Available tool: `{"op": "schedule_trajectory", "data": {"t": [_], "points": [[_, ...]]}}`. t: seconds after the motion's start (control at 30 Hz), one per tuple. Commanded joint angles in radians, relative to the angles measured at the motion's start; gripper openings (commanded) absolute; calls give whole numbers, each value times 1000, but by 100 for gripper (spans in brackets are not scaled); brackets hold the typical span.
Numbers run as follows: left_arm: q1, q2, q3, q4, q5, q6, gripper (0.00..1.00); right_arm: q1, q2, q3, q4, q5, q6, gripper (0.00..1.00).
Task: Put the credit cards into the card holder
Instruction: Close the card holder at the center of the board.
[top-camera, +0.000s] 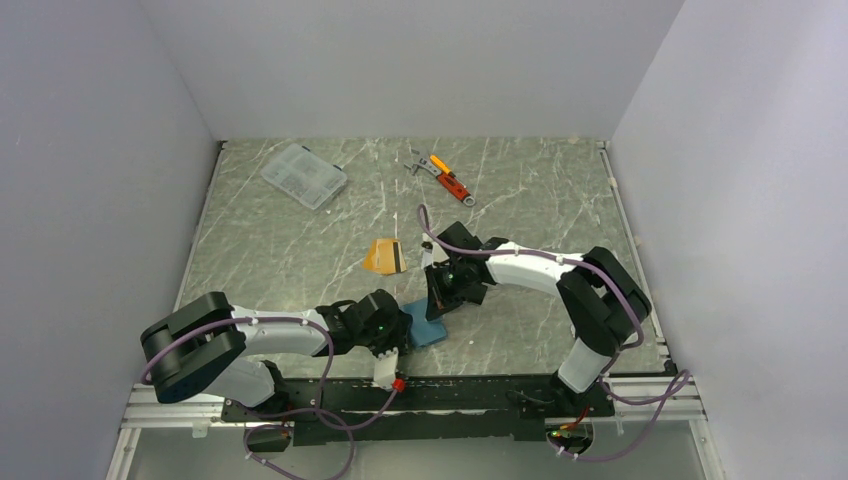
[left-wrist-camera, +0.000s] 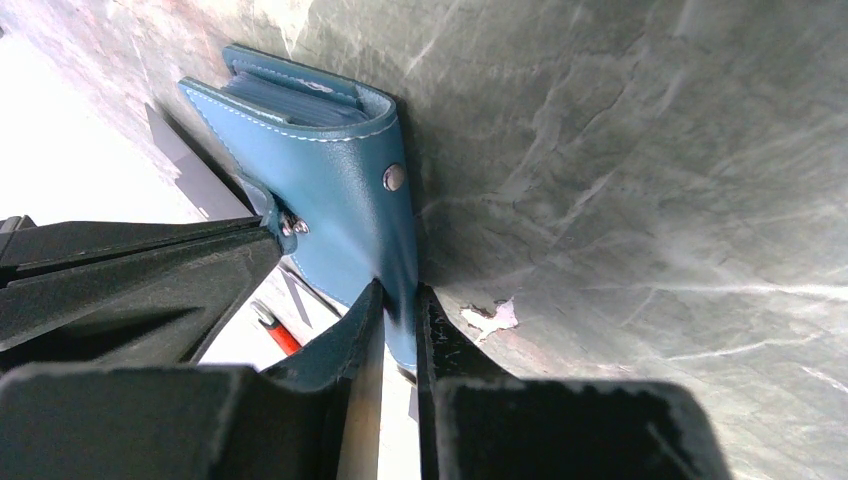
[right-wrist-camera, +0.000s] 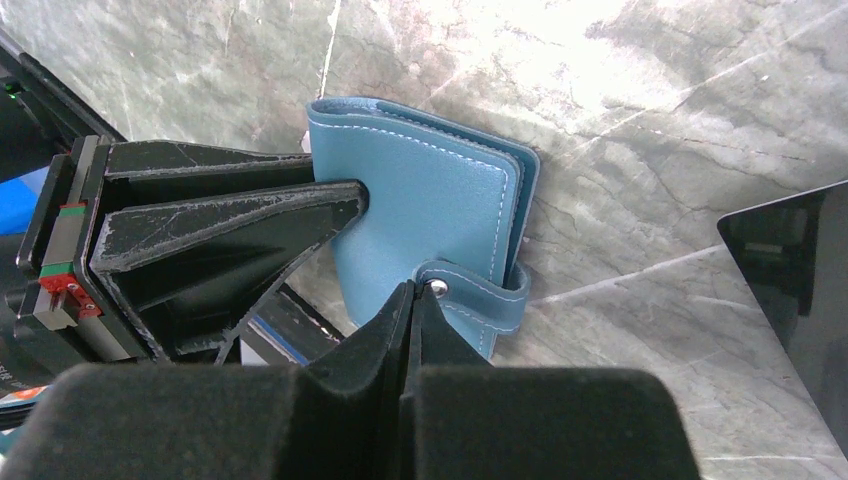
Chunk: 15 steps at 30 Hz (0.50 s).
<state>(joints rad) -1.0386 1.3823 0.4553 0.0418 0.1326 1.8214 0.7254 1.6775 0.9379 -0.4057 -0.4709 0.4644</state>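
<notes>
The teal card holder (top-camera: 428, 327) lies folded shut near the table's front edge, between both grippers. My left gripper (left-wrist-camera: 400, 300) is shut on the card holder's (left-wrist-camera: 330, 180) lower edge. In the right wrist view my right gripper (right-wrist-camera: 412, 290) is shut on the snap strap of the card holder (right-wrist-camera: 420, 200), the metal stud just beside its tips. Two orange-gold credit cards (top-camera: 385, 256) with a dark stripe lie on the table behind, apart from both grippers. No card sits in either gripper.
A clear plastic box (top-camera: 305, 175) lies at the back left and an orange-handled wrench (top-camera: 448, 177) at the back middle. A dark glossy flat panel (right-wrist-camera: 790, 270) shows at the right edge of the right wrist view; what it is I cannot tell. Grey walls enclose three sides.
</notes>
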Motion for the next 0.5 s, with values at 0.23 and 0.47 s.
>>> {"op": "schedule_trajectory", "data": {"t": [0.23,0.47], "points": [[-9,-5,-32,-98,-6,3,2,13,39,39,-11,33,-7,0],[-10,-9,-34,-97,-8,1,1,30,64,53,-35,55,-16,0]]}}
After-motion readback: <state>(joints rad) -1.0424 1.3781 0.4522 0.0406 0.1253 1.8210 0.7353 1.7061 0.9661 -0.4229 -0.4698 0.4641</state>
